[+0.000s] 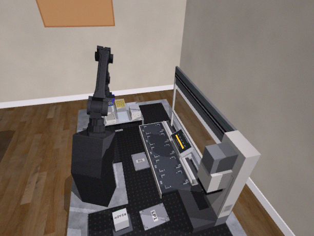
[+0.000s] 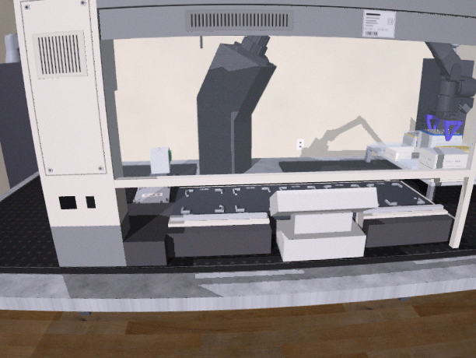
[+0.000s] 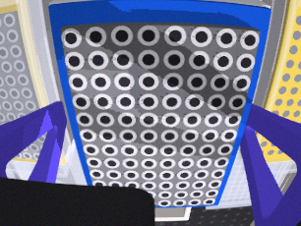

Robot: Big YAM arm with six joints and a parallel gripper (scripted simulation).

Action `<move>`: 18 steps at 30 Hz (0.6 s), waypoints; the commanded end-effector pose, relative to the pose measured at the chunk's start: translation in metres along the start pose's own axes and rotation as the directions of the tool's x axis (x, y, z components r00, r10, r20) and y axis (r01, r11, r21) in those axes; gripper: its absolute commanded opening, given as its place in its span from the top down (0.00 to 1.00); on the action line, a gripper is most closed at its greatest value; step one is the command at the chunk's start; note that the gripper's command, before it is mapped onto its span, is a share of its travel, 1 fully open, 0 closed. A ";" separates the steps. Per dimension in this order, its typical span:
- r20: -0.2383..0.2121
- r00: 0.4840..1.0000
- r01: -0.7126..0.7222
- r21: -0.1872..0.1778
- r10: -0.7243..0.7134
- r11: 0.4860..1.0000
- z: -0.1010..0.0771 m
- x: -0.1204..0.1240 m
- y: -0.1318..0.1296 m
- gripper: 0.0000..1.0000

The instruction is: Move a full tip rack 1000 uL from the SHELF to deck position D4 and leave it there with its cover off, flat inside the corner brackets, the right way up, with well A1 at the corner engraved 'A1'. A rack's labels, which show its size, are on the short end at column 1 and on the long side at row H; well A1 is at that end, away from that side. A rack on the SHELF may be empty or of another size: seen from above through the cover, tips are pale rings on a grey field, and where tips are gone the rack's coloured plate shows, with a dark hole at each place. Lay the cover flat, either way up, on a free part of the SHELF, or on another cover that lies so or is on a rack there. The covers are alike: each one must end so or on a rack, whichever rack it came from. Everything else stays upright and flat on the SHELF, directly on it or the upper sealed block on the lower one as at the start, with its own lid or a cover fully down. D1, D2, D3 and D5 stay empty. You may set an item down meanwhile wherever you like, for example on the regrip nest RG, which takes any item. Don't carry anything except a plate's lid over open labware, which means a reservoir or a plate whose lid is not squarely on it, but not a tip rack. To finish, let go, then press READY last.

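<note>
In the wrist view a blue-framed tip rack (image 3: 157, 103) lies straight below me, full of pale rings on a grey field with no cover on it. My gripper (image 3: 150, 110) is open, its blue fingers standing wide on either side of the rack's long sides, apart from it. In the exterior view the blue fingers (image 2: 443, 128) are down at the rack (image 2: 441, 136) on the shelf at the far right. In the top view the arm hides most of this rack (image 1: 111, 102). The deck (image 1: 164, 156) with its corner brackets is bare.
A yellow-plated rack (image 3: 288, 74) with dark holes stands to the right and a yellow-edged rack (image 3: 13, 87) to the left. More white boxes (image 2: 443, 157) sit on the shelf (image 1: 123, 114). The RG nest (image 1: 141, 162), LP1 pad (image 1: 154, 216) and READY block (image 1: 120, 218) lie on the mat.
</note>
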State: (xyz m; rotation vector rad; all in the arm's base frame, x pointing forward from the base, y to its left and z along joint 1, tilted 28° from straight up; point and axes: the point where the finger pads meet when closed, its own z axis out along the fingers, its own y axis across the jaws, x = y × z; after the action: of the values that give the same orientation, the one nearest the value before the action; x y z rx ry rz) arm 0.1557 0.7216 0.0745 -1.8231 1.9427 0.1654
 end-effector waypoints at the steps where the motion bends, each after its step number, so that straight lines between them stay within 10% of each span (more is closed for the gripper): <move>1: 0.064 0.998 -0.015 0.012 0.014 1.000 -0.009 -0.027 -0.017 0.00; 12: 0.037 0.999 -0.011 0.008 0.011 1.000 0.014 -0.014 -0.013 0.00; 18: 0.077 0.997 -0.019 0.015 0.018 1.000 -0.016 -0.029 -0.021 0.00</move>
State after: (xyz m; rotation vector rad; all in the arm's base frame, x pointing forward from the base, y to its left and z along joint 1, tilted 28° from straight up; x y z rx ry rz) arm 0.1609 0.7291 0.0621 -1.8177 1.9411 0.1695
